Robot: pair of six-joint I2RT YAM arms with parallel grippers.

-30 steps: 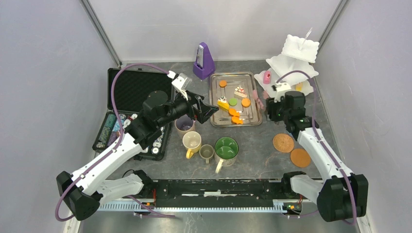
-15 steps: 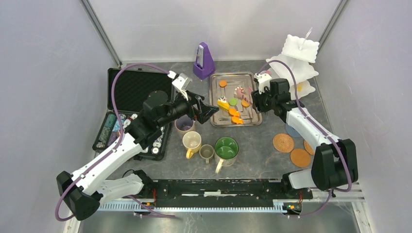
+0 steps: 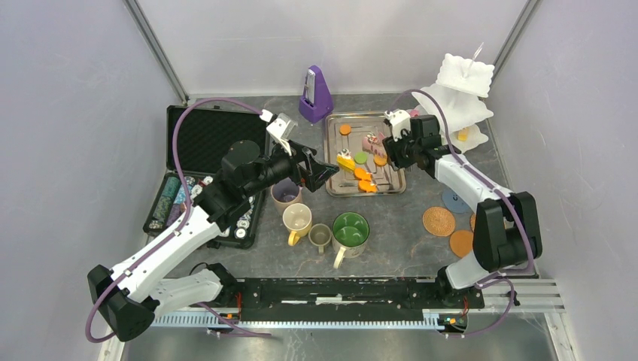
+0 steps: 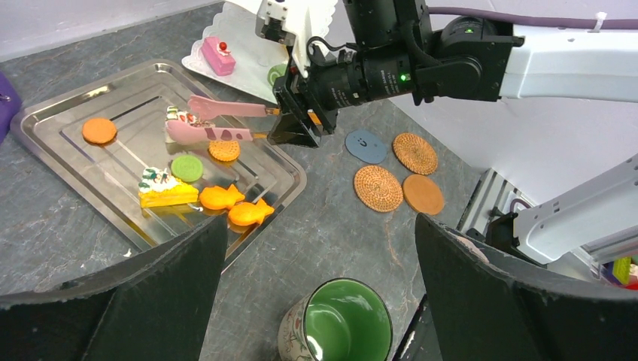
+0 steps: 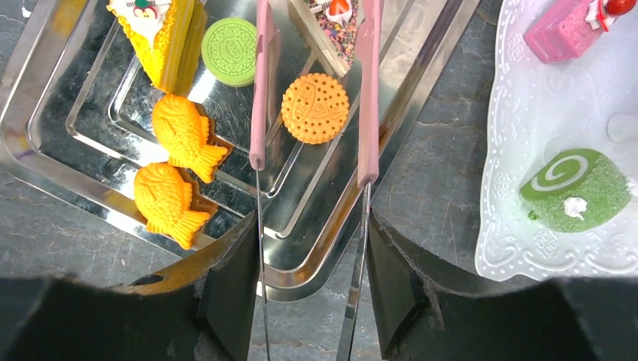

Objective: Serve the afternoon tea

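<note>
Toy pastries [image 3: 361, 174] lie in the steel tray [image 3: 361, 115], upper centre of the top view; bare table [image 3: 395, 218] separates its lower rim from 4 mugs [image 3: 350, 229]. The left gripper [image 3: 325, 174] hovers at the tray's left rim, jaws wide. The right gripper [image 3: 393, 150] hangs over the right rim, near the white stand [image 3: 466, 79].

Left wrist view: the right gripper is clamped on pink tongs [image 4: 218, 111], arms apart above the tray; coasters [image 4: 378, 188] lie on open table, right.

Right wrist view: tong arms flank 1 orange biscuit [image 5: 315, 107]; 2 orange fish [image 5: 180, 135] lower left; green roll [image 5: 575, 188] on the stand plate, right.
</note>
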